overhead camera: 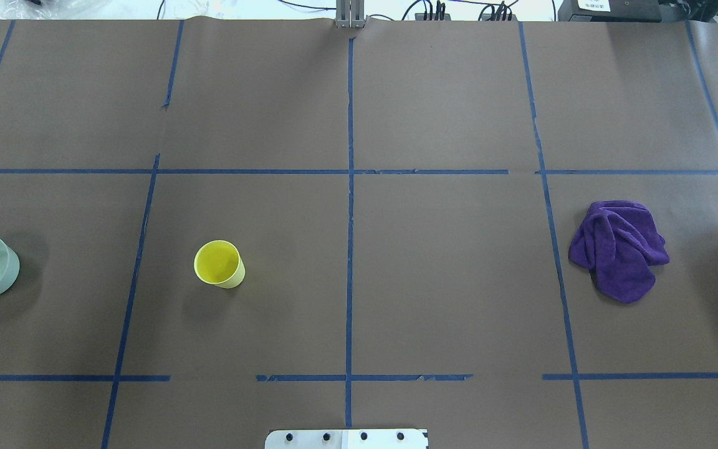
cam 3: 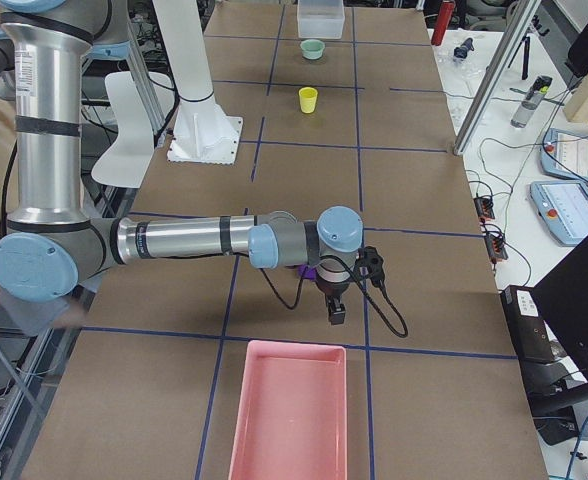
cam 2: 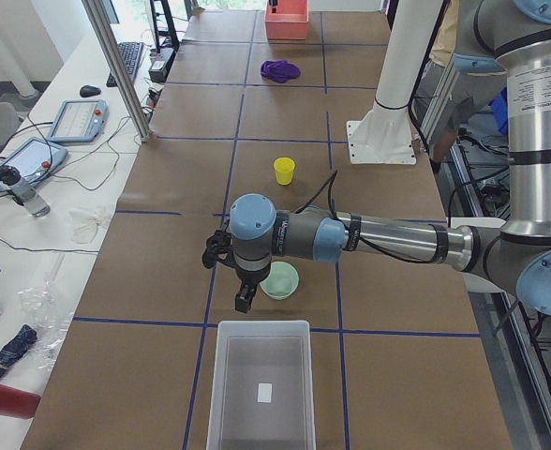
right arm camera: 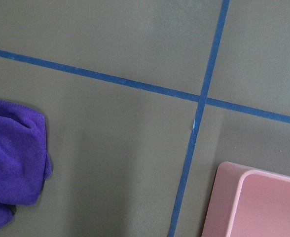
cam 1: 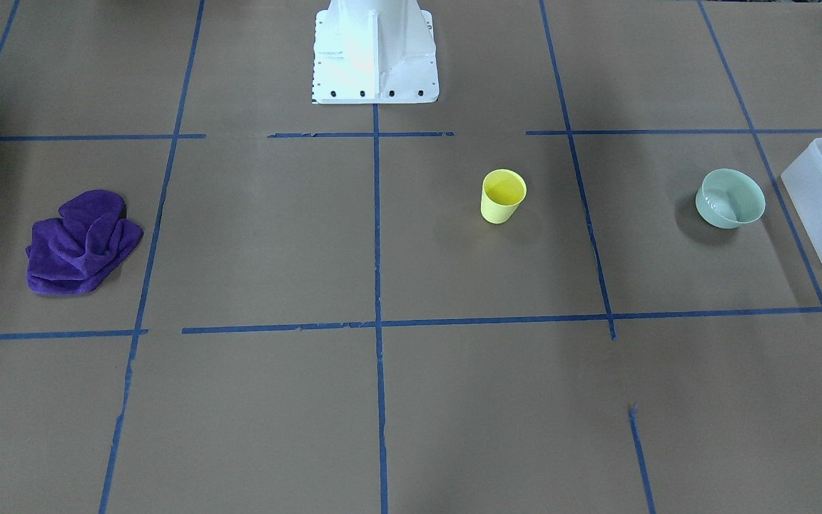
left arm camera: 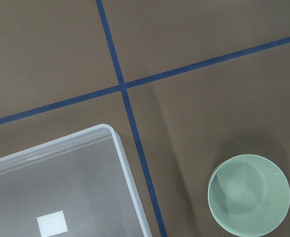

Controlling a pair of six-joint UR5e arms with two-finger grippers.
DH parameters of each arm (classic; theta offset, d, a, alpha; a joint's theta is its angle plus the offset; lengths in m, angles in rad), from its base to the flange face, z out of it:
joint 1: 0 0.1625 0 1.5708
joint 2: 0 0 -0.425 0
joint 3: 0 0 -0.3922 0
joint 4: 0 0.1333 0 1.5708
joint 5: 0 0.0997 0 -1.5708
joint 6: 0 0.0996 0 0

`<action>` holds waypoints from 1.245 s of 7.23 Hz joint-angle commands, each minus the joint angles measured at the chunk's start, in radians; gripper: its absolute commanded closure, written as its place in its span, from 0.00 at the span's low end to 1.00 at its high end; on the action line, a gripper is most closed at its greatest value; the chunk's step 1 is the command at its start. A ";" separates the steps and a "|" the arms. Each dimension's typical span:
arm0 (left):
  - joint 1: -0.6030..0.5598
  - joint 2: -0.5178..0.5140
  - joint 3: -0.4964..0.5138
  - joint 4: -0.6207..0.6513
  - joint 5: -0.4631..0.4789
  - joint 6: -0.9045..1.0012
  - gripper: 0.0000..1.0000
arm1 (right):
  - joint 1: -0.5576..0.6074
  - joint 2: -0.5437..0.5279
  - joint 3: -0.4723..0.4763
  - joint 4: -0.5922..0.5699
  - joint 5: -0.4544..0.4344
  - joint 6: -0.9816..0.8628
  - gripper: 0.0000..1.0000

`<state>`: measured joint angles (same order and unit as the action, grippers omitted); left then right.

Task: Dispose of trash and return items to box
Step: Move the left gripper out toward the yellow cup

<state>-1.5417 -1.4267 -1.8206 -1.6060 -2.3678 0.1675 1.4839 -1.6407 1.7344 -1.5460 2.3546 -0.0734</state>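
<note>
Start with the left claw (cam 2: pixel 244 302), hanging above the worktop (cam 1: pixel 411 400) at the end of a long reach. Cannot tell its state, released or clenched: seen only from the table's end and too small to read.

Look below it and to one side for the bowl (cam 2: pixel 280 279), near, upright, empty by the look of it and untouched. Look below it to the other side for the box (cam 2: pixel 261 384), also near, open-topped, holding nothing but a small white label.

Probably the step in hand: fetching the bowl and setting it in the box.
- Shift the claw sideways until centred over one wall of the bowl.
- Keep it wide enough to straddle that rim, one finger inside and one outside, then lower and pinch.
- Mind the gloss: likely slippery, so grip well down the wall rather than at the lip.
- Lift clear of the box's rim before crossing, and let go low inside to avoid a bounce.

Leave the cup (cam 2: pixel 284 170) for later: upright, well beyond the bowl from this claw, toward the middle of the worktop.

Cannot tell the state of the right claw (cam 3: pixel 336 315) either. Hangs just beside a purple cloth (right arm camera: pixel 12 163), with a pink tray (right arm camera: pixel 229 197) near on the other side.
</note>
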 commanded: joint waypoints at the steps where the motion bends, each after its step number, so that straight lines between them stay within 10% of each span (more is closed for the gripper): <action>1: 0.003 0.003 0.000 -0.040 -0.008 -0.006 0.00 | -0.005 -0.001 -0.001 0.000 0.000 0.000 0.00; 6: 0.436 -0.038 -0.156 -0.311 0.002 -0.721 0.00 | -0.007 -0.001 -0.001 0.001 0.043 -0.002 0.00; 9: 0.754 -0.274 -0.163 -0.327 0.155 -1.292 0.00 | -0.008 -0.001 -0.002 0.001 0.041 -0.003 0.00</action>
<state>-0.9170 -1.6106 -1.9797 -1.9291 -2.3080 -0.8902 1.4762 -1.6413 1.7321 -1.5448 2.3974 -0.0755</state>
